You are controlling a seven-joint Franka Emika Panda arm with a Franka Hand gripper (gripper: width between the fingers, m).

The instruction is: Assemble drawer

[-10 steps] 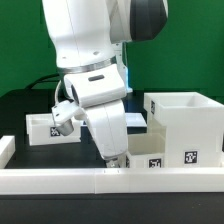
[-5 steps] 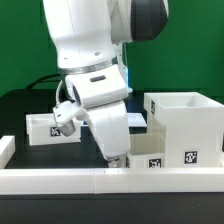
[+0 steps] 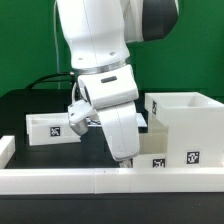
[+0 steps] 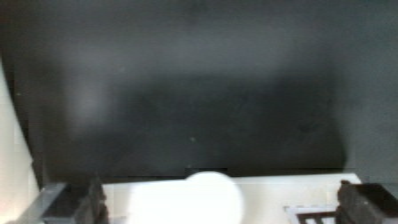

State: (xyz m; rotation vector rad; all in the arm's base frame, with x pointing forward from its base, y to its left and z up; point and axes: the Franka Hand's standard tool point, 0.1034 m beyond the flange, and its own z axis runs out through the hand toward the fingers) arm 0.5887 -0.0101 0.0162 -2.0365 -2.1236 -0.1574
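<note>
So, nothing here has readable text or a brand on it. The only printing is the black-and-white square tags on the drawer parts, and they're just blocky patterns.

All the parts are smooth white plastic with sharp box corners. The big cube housing sits on the exterior view's right of the matte black table. One shallow tray is well apart from it on the exterior view's left, tag facing the camera. The other tray is just to the exterior view's left of the housing, behind the low white rail.

The gripper is down at that tray. In the wrist view its dark fingers are spread wide, with the tray's rounded white knob between them. The jaws look open and aren't clamping anything. Can't tell if the fingers touch the tray.
</note>
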